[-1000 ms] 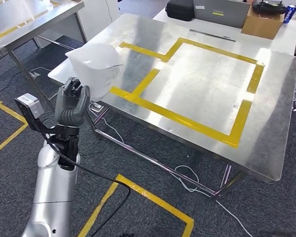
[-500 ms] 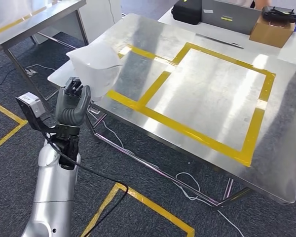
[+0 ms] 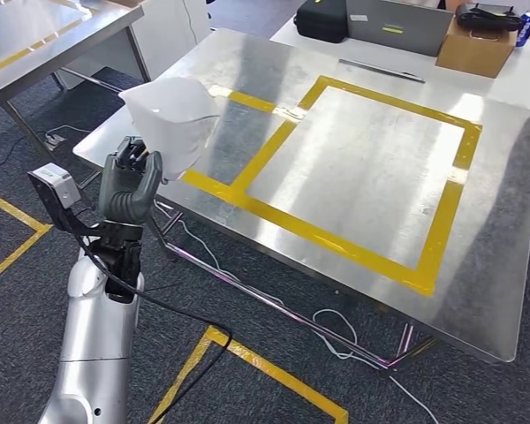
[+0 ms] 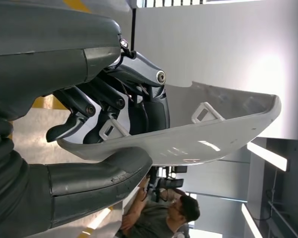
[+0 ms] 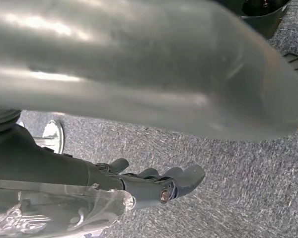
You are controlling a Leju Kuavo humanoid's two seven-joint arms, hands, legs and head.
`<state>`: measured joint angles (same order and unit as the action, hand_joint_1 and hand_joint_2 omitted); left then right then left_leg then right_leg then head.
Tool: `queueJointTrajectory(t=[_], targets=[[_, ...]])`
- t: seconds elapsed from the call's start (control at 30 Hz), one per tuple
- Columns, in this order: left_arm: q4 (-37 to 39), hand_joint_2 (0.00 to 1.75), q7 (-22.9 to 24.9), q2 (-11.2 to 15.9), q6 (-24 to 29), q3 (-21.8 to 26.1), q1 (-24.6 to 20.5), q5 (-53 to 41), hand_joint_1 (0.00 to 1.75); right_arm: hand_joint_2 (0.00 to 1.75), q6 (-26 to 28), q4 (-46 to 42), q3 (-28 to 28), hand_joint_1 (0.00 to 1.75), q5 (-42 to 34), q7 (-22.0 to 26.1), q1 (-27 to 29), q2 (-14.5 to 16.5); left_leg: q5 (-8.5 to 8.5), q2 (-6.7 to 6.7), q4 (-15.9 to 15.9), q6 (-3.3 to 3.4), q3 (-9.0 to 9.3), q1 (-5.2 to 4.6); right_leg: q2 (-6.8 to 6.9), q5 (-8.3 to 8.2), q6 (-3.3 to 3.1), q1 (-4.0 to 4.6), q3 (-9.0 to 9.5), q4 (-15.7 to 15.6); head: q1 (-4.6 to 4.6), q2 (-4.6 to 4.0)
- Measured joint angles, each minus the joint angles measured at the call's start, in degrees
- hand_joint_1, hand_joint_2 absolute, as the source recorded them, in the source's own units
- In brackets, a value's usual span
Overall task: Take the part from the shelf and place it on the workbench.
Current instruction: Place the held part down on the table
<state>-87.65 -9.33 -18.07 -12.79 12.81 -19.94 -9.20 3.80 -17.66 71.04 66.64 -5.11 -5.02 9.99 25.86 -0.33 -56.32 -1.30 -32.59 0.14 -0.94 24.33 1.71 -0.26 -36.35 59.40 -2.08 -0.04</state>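
Head view high, down over workbench point(image 3: 382, 168) — wrist views close behind hands, right one floorward.

The left hand point(image 3: 129, 187) holds the white part point(image 3: 172, 119) just at the near-left corner of the steel workbench point(image 3: 503, 230), so the way over the edge is open. The wide surface inside the yellow tape frame point(image 3: 342, 238) has nothing on it, a free place to pass. Obstacles stand along the far side: a black case point(image 3: 321, 18), a grey laptop-like box point(image 3: 396, 22), a cardboard box point(image 3: 474, 49) and perhaps a blue can point(image 3: 527, 26). A second table point(image 3: 56, 40) stands at the left, apart.
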Motion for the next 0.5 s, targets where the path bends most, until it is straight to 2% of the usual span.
queueJointTrajectory(t=[0.07,0.13,0.2,0.23,0.27,0.33,0.37,0.4,0.43,0.47,0.5], targets=[[0.0,1.75,0.0,0.0,0.0,0.0,0.0,0.0,1.75,0.0,0.0,0.0,0.0,0.0,0.0,0.0,0.0,0.0,0.02,0.0,-0.1,-0.03,-0.05,-0.03,0.01,-0.12,0.03,-0.09,0.05,-0.1,0.02,0.0],[0.0,1.75,0.0,0.0,0.0,0.0,-0.1,0.0,1.75,0.0,0.0,0.0,0.0,0.0,0.0,0.0,0.0,0.0,-0.04,0.0,0.3,0.62,0.08,-0.11,0.04,-0.42,0.41,-0.24,0.36,-0.7,-0.05,0.0],[0.0,1.75,0.0,0.0,0.0,0.0,-0.2,0.0,1.75,0.0,0.0,0.0,0.0,0.0,0.0,0.0,-0.1,0.0,-0.8,0.12,1.8,1.19,1.01,0.16,0.15,-0.37,0.88,-0.21,0.43,-0.8,-0.01,0.0],[0.0,1.75,0.0,-0.1,0.0,-0.1,-0.4,0.0,1.75,0.0,0.0,0.0,0.0,0.0,0.0,0.1,-0.1,0.0,-1.18,0.2,2.6,1.29,1.54,0.37,0.22,0.35,1.16,-0.18,-0.1,0.4,0.06,0.0],[0.0,1.75,0.0,-0.1,0.0,-0.1,-0.4,0.0,1.75,0.0,0.0,0.0,0.0,0.0,0.0,0.1,-0.1,0.0,-1.43,0.28,3.1,1.25,1.92,0.58,0.3,1.61,1.46,-0.28,-1.29,2.9,0.17,0.0],[0.0,1.75,0.0,-0.1,0.0,-0.1,-0.4,0.0,1.75,0.0,0.0,0.0,0.0,0.0,0.0,0.1,0.0,0.0,-1.23,0.3,3.2,1.17,2.2,0.8,0.36,4.58,2.27,-0.65,-4.82,10.0,0.23,0.0],[0.1,1.75,0.0,-0.1,0.0,-0.1,-0.3,0.0,1.75,0.0,0.0,0.0,0.0,0.0,0.0,0.1,0.1,0.0,-1.05,0.3,3.2,0.98,2.33,0.97,0.38,5.15,2.7,-0.88,-6.17,12.5,0.21,0.0],[0.2,1.75,0.1,-0.1,0.0,0.0,-0.2,0.0,1.75,0.0,0.0,0.0,0.0,0.0,0.0,0.1,0.1,0.0,-0.81,0.3,3.1,0.68,2.52,1.21,0.43,4.68,3.15,-1.15,-6.6,13.1,0.21,0.0],[0.2,1.75,0.1,-0.1,0.0,0.0,-0.1,0.0,1.75,0.0,0.0,0.0,0.0,0.0,0.0,0.1,0.2,0.0,-0.52,0.28,2.9,0.25,2.75,1.55,0.5,3.21,3.65,-1.47,-5.84,11.3,0.21,0.0],[0.2,1.75,0.1,-0.1,0.0,0.0,-0.1,0.0,1.75,0.0,0.0,0.0,0.0,0.0,0.0,0.1,0.2,0.0,-0.14,0.27,2.7,-0.23,3.01,1.92,0.63,1.24,4.19,-1.84,-4.29,8.1,0.2,0.0],[0.2,1.75,0.1,-0.1,0.0,0.0,-0.1,0.0,1.75,0.0,0.0,0.0,0.0,0.0,0.0,0.1,0.1,0.1,0.39,0.24,2.3,-0.86,3.14,2.16,0.64,0.01,4.87,-2.14,-2.57,4.8,0.34,0.0]])
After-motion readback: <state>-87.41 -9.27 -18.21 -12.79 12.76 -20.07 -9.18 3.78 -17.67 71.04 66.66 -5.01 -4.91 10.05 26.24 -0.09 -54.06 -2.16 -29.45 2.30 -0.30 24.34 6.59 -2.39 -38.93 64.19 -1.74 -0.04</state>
